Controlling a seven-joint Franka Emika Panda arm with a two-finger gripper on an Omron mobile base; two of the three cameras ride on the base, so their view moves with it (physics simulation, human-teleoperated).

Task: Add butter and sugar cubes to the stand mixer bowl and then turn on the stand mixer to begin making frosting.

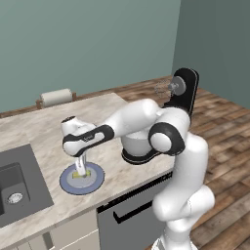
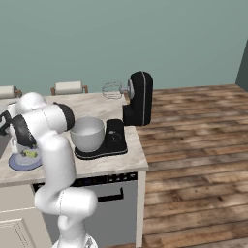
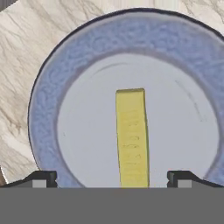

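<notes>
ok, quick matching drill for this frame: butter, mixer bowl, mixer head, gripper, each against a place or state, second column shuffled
Things:
1. butter
2. mixer bowl
3. mixer head
4. gripper

Places or states:
A. tilted up, whisk clear of the bowl
B. open, one finger each side of the yellow stick
C. lying on the blue-grey plate
D. seated on the black mixer base

Pairs: 1-C, 2-D, 3-A, 4-B
</notes>
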